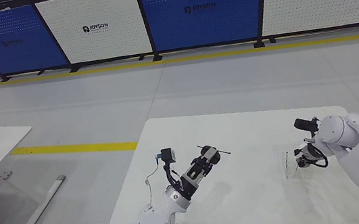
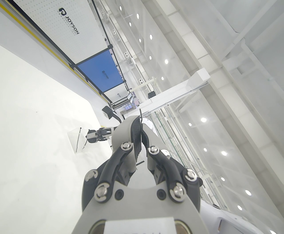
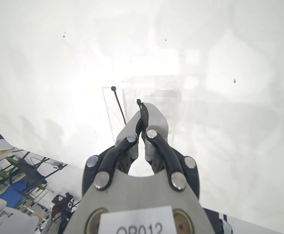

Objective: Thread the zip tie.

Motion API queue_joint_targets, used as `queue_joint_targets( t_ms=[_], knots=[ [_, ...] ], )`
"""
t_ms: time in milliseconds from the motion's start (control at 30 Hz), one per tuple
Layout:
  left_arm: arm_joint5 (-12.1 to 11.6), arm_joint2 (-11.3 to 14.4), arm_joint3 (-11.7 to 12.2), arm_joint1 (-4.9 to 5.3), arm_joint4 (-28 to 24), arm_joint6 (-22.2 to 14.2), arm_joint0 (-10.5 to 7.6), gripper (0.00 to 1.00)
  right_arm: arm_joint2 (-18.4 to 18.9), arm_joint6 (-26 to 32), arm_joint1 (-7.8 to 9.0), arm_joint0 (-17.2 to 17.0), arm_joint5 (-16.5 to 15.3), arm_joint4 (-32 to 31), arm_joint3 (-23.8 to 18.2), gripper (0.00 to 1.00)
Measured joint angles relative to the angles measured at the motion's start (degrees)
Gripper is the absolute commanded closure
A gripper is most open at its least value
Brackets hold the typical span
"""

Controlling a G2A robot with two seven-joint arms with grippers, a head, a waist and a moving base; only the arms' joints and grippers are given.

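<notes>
Threading looks not yet begun on the white table [image 1: 258, 190], since the two arms are well apart. A clear stand [image 3: 109, 110] props up one zip tie [image 3: 118, 104]. The left pincer [image 2: 140, 124] is clamped tight on a black strap [image 2: 140, 113]. The right pincer [image 3: 143, 113], just beside the stand, pinches a second tie [image 3: 139, 102] near its head.

The right tool [image 3: 143, 112] is pinching a thin black zip tie [image 3: 139, 102] between its two fingers, which are pressing tight together. The little square head of the tie is poking out just past the fingertips. Just beside it, a second zip tie [image 3: 118, 106] is leaning at a slant against a clear stand [image 3: 106, 104], head up. The stand is sitting on the white tabletop [image 3: 55, 66], right in front of the tool.
</notes>
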Motion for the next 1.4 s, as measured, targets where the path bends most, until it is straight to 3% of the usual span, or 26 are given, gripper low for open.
queue_joint_targets(
  t_ms=[133,267,467,1067,1200,1333,1400],
  knots=[
    [0.0,0.0,0.0,0.0,0.0,0.0,0.0,1.0,-0.6,-1.3,-0.57,0.8,-0.9,0.7,1.9,0.93],
    [0.0,0.0,0.0,0.0,0.0,0.0,0.0,1.0,-1.2,-1.9,-1.04,1.4,-1.3,0.8,3.3,0.82],
    [0.0,0.0,0.0,0.0,0.0,0.0,0.0,1.0,-1.4,-3.1,-1.4,1.5,-2.2,1.1,3.8,0.8],
    [0.0,0.0,0.0,0.0,0.0,0.0,0.0,1.0,-2.3,-1.8,-2.18,2.1,-1.8,0.4,5.4,0.84],
    [0.0,0.0,0.0,0.0,0.0,0.0,0.0,1.0,-2.7,-1.8,-2.61,2.8,-2.2,0.6,6.7,0.89],
    [0.0,0.0,0.0,0.0,0.0,0.0,0.0,1.0,-3.0,-1.9,-2.98,3.3,-2.4,0.8,7.7,1.0],
    [0.0,0.0,0.0,0.0,0.0,0.0,0.0,1.0,-3.1,-2.0,-3.15,3.5,-2.5,0.8,8.2,1.0]
  ],
)
